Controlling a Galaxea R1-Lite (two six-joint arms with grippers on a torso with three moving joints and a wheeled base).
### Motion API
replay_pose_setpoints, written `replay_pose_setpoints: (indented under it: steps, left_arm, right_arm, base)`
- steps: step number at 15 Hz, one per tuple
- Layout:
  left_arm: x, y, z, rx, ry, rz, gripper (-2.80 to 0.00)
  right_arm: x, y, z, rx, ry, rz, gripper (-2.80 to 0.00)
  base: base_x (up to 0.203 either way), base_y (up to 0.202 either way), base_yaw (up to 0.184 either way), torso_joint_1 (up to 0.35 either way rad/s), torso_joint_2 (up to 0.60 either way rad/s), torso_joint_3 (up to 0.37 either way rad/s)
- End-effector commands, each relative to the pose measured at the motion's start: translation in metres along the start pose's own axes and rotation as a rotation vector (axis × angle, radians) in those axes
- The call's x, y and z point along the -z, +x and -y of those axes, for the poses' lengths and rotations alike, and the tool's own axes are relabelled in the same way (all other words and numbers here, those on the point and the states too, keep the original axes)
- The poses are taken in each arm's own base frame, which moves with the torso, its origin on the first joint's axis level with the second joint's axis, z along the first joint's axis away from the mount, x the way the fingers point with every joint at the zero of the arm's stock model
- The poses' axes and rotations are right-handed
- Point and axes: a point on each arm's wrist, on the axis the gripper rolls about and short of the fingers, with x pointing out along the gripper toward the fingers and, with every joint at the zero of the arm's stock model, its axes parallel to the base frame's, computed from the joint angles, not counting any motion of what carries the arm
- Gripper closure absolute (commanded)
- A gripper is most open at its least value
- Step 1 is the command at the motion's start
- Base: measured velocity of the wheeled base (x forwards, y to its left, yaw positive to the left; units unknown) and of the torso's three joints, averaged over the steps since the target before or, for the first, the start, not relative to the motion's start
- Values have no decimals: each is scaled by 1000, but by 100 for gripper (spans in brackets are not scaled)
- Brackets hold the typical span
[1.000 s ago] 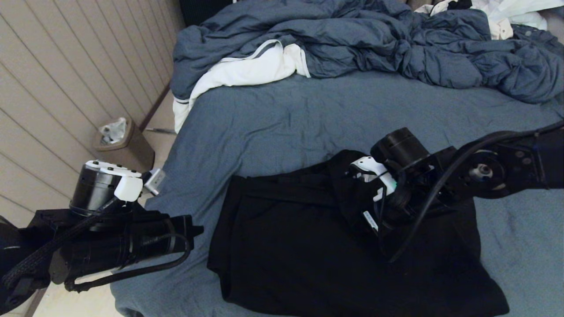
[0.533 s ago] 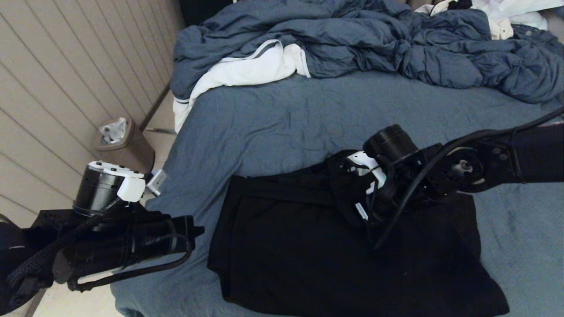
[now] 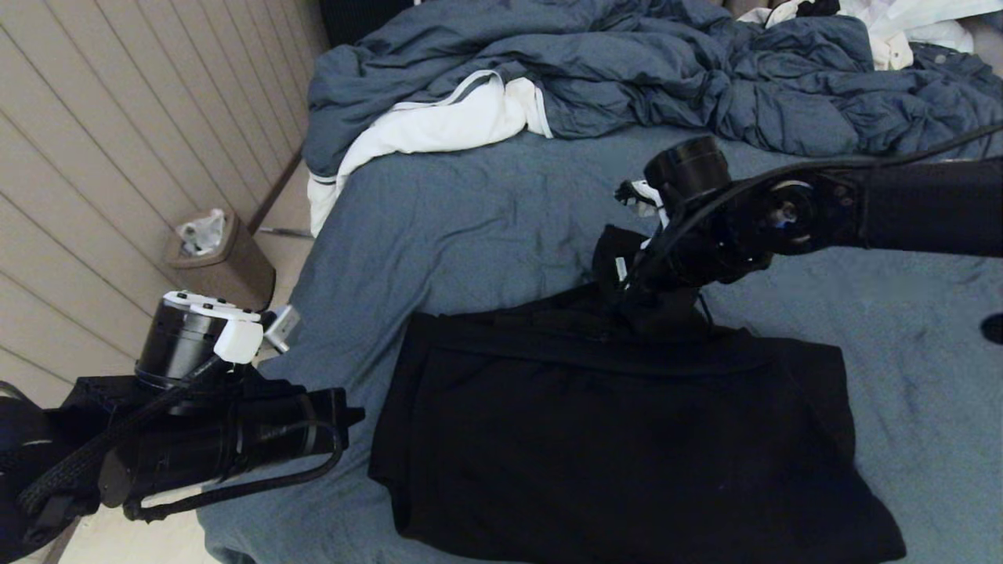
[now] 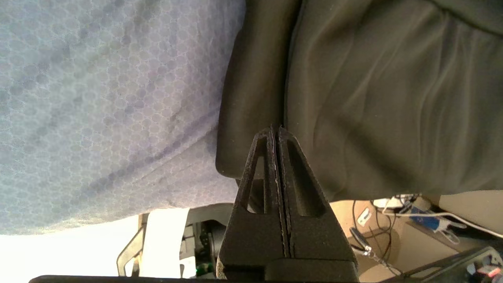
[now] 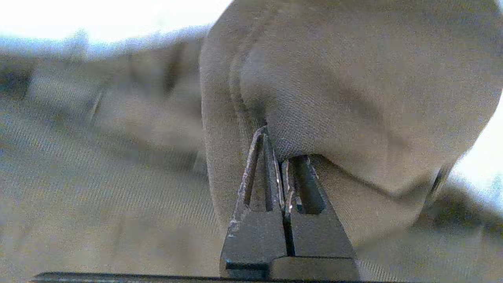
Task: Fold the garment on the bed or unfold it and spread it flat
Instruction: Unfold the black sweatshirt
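The black hoodie [image 3: 611,439] lies folded into a broad rectangle on the near part of the bed [image 3: 486,219]. My right gripper [image 5: 275,149] is shut on a bunch of its fabric [image 5: 353,98], held raised over the hoodie's far edge [image 3: 619,254]. The fingertips are buried in the cloth. My left arm [image 3: 235,439] rests low beside the bed's near left corner. Its gripper [image 4: 276,129] is shut with nothing in it, pointing at the hoodie's near left corner [image 4: 251,118] without touching it.
A rumpled blue-grey duvet [image 3: 627,70] fills the far side of the bed, with a white cloth with grey trim [image 3: 439,125] at its left end. More pale clothes [image 3: 901,23] lie at the back right. A brown bin [image 3: 215,254] stands on the floor by the panelled wall.
My right gripper has moved away from over the hoodie's middle to its far edge, drawing the held flap off the body. The left arm has hardly shifted.
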Motion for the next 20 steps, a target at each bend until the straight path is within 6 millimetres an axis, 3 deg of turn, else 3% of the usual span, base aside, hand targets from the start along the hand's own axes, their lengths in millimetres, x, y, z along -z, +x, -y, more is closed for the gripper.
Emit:
replay_pose_setpoints:
  steps: [1,3,7,10,12,20]
  left_arm:
    - [0,2,0,0,-4,-4,0]
    - [1,3,-1,-3,-3,-10,0]
    - [4,9,-2,3,-1,-9,0]
    - [6,14,-4,5,0,-23,0]
    - [5,15,-4,7,0,-19,0]
    - [10,22,-5,-4,2,-50,0]
  right_arm:
    - [-8,32,5,42,21,9,0]
    - [-21,43,22,87,35,71,0]
    - [-26,55,42,146,50,143,0]
    - [-41,65,48,175,127,335,0]
    - [-37,80,55,236,166,391,0]
    - [-43,75,50,287,194,564,0]
  base:
    - [0,0,0,0,0,0]
    - [0,0,0,0,0,0]
    - [0,0,0,0,0,0]
    - [0,0,0,0,0,0]
    - [0,0,0,0,0,0]
    - [0,0,0,0,0,0]
